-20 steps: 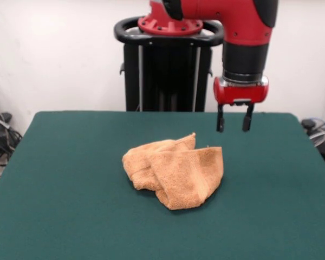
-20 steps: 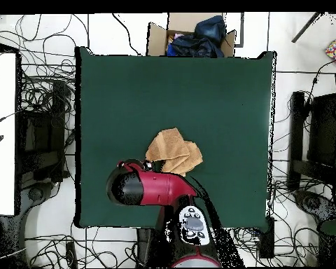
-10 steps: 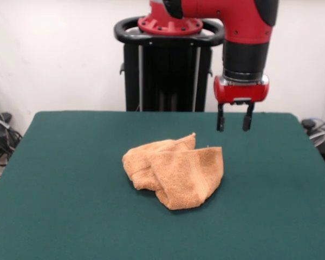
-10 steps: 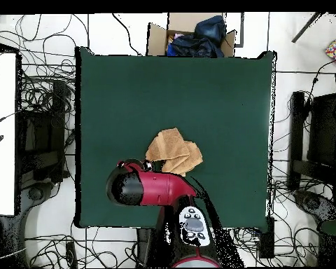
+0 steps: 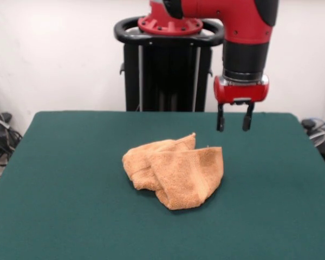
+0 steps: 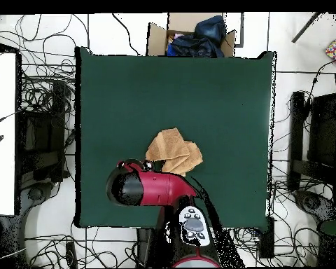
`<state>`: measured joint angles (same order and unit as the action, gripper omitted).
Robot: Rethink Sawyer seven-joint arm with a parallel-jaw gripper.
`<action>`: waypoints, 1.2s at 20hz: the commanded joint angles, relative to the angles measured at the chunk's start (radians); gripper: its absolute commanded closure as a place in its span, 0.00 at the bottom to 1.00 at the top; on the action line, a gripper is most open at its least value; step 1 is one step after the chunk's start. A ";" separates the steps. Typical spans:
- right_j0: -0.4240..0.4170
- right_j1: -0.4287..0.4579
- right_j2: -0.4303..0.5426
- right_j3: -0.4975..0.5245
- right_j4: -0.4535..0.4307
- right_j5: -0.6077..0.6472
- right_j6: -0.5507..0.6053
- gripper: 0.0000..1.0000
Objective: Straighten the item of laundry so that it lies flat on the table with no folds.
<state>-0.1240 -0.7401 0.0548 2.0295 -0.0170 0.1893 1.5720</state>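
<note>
Towel: the orange-tan towel [image 5: 174,169] lies crumpled near the middle of the table [image 5: 65,206], folded over itself in at least two layers, so nothing of it is flat yet.
Towel folds: one thick lobe faces the camera in the front view, and a thinner flap rises behind it toward the pedestal; this reads as a dropped heap, not a deliberate fold.
Towel from above: the towel [image 6: 173,152] shows as a small bunched patch, well apart from every table edge, so there is room to spread it any way.
Hand: the hand [image 5: 234,125] hangs above the table with its two fingers apart and nothing between them.
Hand against towel: it is behind the towel on the pedestal side, off toward the towel's right end in the front view, raised clear of the cloth and not touching it.
Why held so: probably a waiting pose before reaching down, with the jaws ready to pinch a corner.
Arm from above: the red arm [image 6: 153,188] lies just beside the towel's pedestal-side edge and hides the hand.
</note>
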 commanded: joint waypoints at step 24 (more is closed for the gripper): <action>-0.014 0.155 0.065 0.047 -0.102 -0.098 0.141 0.00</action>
<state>-0.1240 -0.6182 0.0561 2.0903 -0.0986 0.1225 1.5720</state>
